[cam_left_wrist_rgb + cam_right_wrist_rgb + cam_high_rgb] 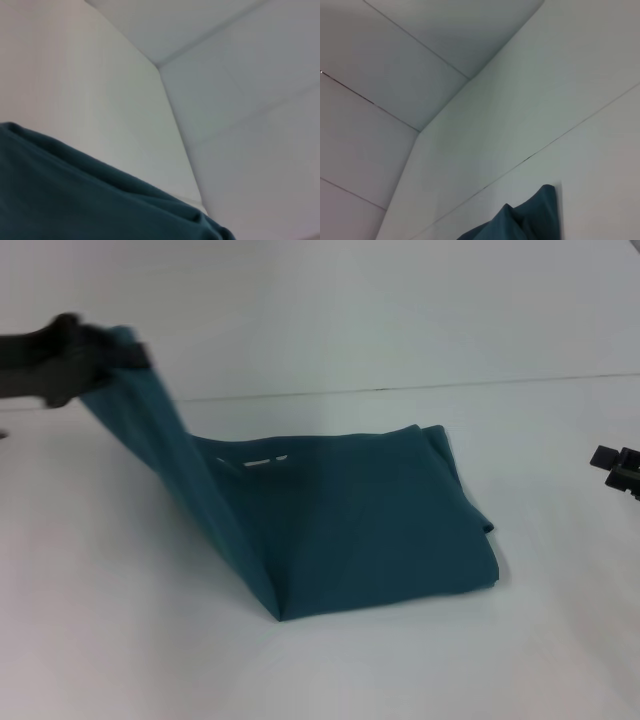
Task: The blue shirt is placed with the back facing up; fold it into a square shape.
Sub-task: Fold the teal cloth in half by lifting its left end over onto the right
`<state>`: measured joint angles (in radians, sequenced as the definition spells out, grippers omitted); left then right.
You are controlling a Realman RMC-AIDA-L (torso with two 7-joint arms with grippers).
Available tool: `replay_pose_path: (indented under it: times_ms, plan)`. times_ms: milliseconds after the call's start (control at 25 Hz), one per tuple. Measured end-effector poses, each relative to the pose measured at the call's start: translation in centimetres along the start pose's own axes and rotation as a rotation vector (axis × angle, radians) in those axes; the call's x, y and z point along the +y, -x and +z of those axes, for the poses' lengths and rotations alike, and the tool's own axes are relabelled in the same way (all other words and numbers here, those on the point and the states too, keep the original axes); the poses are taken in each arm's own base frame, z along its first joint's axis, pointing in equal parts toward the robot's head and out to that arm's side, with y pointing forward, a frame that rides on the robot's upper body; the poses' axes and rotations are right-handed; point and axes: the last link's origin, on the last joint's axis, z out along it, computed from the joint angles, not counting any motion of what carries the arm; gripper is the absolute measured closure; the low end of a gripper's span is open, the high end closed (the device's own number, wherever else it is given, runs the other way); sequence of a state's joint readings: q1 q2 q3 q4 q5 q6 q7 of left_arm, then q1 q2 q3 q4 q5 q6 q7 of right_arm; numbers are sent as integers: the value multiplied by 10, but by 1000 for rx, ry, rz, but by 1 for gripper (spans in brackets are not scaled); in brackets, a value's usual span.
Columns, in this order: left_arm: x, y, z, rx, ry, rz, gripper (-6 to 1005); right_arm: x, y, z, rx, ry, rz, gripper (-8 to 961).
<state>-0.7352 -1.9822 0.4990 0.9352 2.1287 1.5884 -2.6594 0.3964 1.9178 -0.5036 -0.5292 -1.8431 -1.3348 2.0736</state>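
The blue shirt [350,520] lies partly folded on the white table, plain side up, with a bit of white lettering showing near its far edge. My left gripper [118,355] is shut on one end of the shirt and holds it lifted high at the far left, so the cloth stretches in a taut band down to the front corner. The shirt also fills the lower part of the left wrist view [90,200] and shows as a corner in the right wrist view [520,220]. My right gripper [620,468] sits at the right edge, apart from the shirt.
The white table [330,670] has a thin seam [400,388] behind the shirt. Nothing else stands on the table.
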Motion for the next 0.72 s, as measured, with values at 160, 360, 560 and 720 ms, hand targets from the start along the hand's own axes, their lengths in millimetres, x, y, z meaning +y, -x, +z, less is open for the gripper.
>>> replay_pose_path:
  times_ms: [160,360,560,720]
  plan:
    - [33,-7,36,-111,13,107,966,1,-1,1,3,2,0,298]
    - [61,0,72,-225,22,204,965,1,-3,3,13,3,-5,298]
    - [78,29,114,-323,24,280,965,1,-4,4,15,2,-4,298]
    - [89,65,154,-406,30,342,966,1,-5,4,20,2,-4,298]
